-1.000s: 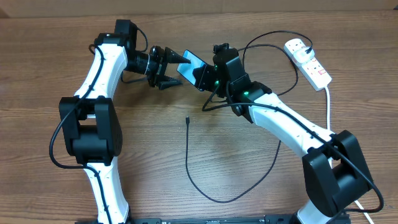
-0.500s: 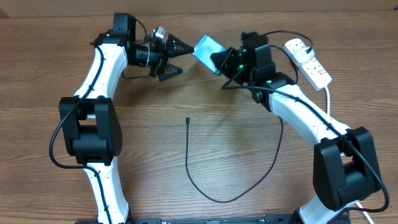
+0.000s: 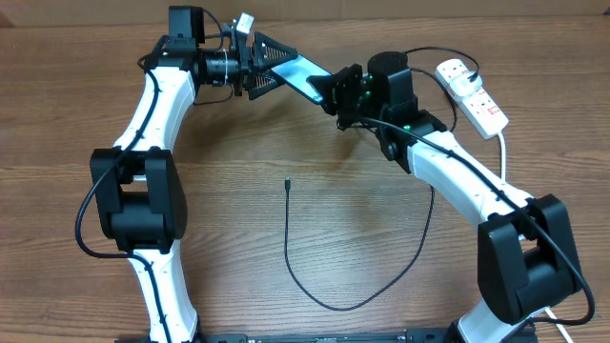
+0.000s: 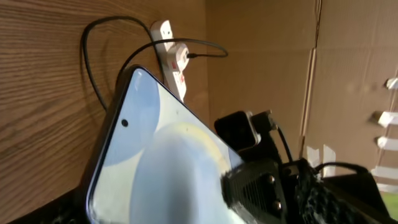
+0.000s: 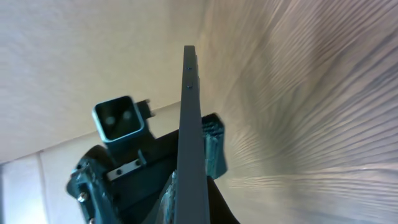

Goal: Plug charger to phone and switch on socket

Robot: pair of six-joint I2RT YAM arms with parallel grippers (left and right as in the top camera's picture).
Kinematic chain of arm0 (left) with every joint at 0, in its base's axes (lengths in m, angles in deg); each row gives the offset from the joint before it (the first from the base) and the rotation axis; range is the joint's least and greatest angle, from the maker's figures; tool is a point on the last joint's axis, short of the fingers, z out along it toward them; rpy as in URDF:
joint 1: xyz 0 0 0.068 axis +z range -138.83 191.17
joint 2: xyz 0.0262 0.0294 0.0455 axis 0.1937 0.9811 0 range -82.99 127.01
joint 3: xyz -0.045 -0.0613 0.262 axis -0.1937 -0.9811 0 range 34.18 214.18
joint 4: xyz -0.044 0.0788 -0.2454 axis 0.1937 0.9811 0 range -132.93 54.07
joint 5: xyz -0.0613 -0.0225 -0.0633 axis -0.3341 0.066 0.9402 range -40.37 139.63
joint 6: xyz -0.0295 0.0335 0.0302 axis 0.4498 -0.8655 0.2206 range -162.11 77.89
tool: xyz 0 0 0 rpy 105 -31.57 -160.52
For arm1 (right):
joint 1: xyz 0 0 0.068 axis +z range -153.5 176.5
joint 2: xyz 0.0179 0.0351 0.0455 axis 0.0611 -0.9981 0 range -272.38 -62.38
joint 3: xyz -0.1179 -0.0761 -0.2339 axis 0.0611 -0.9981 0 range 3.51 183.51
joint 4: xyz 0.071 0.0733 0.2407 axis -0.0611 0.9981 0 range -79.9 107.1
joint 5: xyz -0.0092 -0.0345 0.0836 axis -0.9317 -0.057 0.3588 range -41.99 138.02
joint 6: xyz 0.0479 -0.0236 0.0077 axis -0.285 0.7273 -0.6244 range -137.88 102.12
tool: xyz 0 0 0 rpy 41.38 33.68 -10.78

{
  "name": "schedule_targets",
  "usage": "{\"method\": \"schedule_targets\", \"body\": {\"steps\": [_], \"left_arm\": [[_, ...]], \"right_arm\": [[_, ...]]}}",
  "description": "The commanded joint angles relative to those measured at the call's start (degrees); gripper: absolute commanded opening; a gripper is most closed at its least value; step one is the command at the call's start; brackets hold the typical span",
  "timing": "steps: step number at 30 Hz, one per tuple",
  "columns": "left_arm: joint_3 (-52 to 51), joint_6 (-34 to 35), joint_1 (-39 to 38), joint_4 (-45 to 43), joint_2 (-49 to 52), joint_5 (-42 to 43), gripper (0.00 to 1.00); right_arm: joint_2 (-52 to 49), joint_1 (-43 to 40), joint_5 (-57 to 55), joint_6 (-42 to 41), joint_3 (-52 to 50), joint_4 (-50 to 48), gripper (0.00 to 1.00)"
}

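Observation:
The phone point(image 3: 307, 75), with a light blue screen, is held off the table by one end in my shut right gripper point(image 3: 337, 90). My left gripper point(image 3: 278, 65) is open, its fingers on either side of the phone's other end. The phone fills the left wrist view point(image 4: 155, 149) and shows edge-on in the right wrist view point(image 5: 191, 130). The charger's black connector tip point(image 3: 287, 183) lies free on the table. Its cable point(image 3: 334, 307) loops to a white plug point(image 3: 456, 69) in the socket point(image 3: 479, 100) at the far right. The socket also shows in the left wrist view point(image 4: 172, 56).
The socket's thick white cord point(image 3: 503, 162) runs down the right side past my right arm. The black cable crosses under my right forearm. A cardboard wall point(image 4: 267, 56) stands behind the table's far edge.
My right gripper has swung the phone back left and tilted it. My left gripper has risen and moved forward, so its open fingers now straddle the phone's end.

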Motion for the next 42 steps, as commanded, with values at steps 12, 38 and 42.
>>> {"method": "schedule_targets", "body": {"steps": [12,38,42], "left_arm": [[1.16,21.57,-0.76,-0.52,-0.55,5.03,0.68],[1.16,33.55,-0.83,-0.55,-0.55,-2.86,0.04],[1.16,33.40,-0.83,-2.05,-0.55,-2.40,0.04]], "right_arm": [[0.79,5.11,-6.62,-3.30,1.49,-1.79,0.04],[0.81,8.00,-11.54,-1.99,1.46,-0.04,0.04],[0.79,7.98,-12.13,-1.99,1.46,0.00,0.04]]}}
